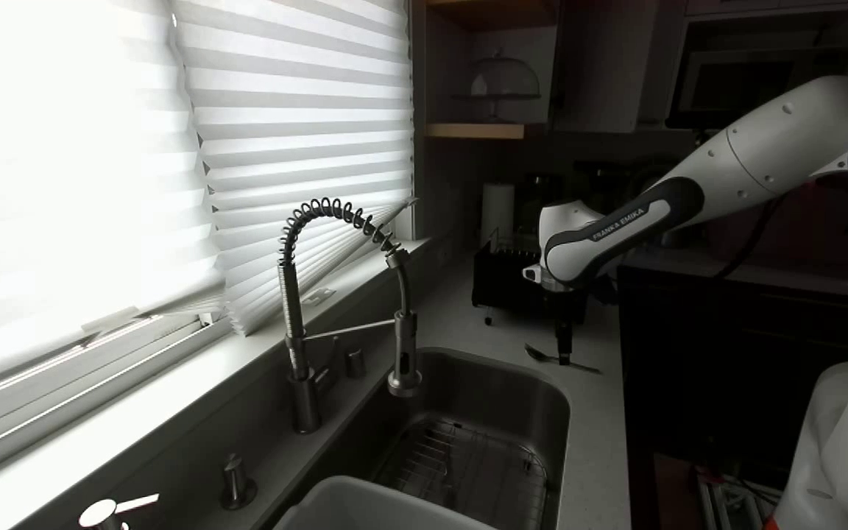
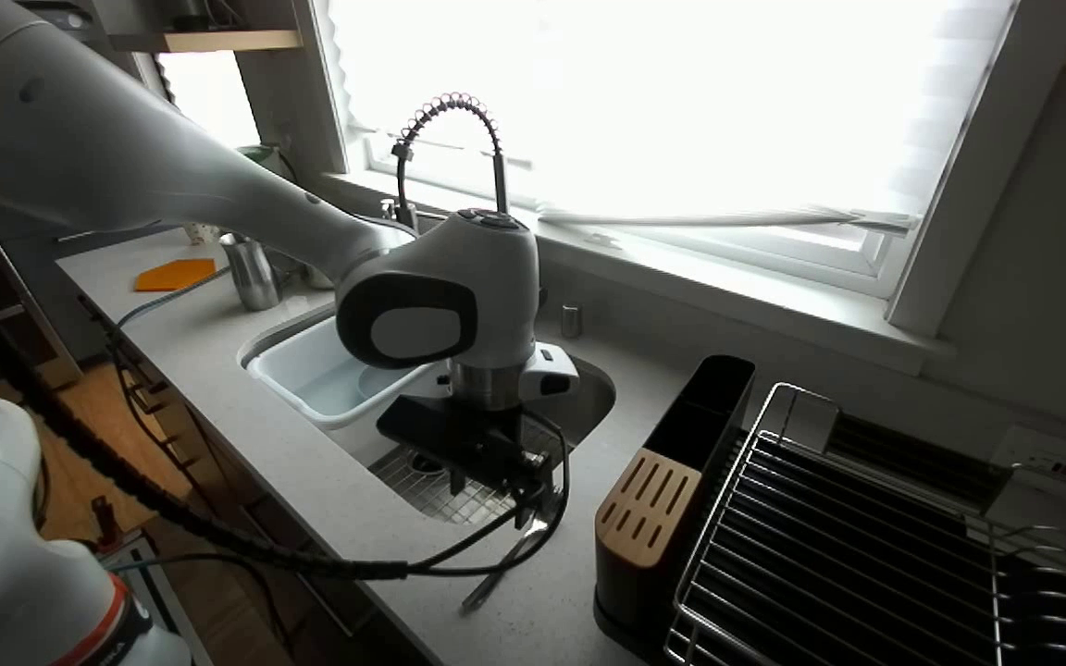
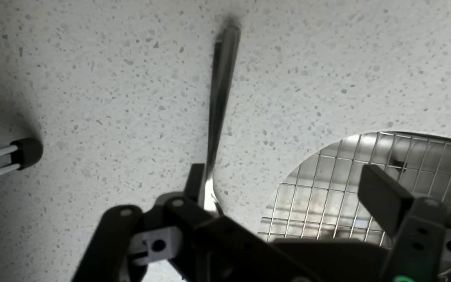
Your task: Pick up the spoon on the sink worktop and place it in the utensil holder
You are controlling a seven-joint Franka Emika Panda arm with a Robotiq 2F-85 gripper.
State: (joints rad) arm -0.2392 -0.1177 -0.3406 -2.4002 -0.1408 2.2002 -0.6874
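Note:
The spoon (image 3: 221, 90) lies on the pale speckled sink worktop (image 3: 131, 98). It also shows in both exterior views, as a dark handle (image 1: 586, 367) and beside the cables (image 2: 489, 586). In the wrist view its handle points up and its bowl is mostly hidden behind my gripper. My gripper (image 3: 282, 184) is open, its fingers wide apart. The left finger is close beside the spoon's neck; I cannot tell if they touch. The right finger is over the sink side. The black utensil holder (image 2: 649, 509) with a slotted wooden top stands near the spoon.
The steel sink (image 1: 497, 383) with a wire grid is beside the spoon. A coiled-spring tap (image 1: 295, 324) stands behind it. A dish rack (image 2: 829, 518) is next to the holder. A white tub (image 2: 339, 370) sits in the sink. A black-capped foot (image 3: 27, 152) shows in the wrist view.

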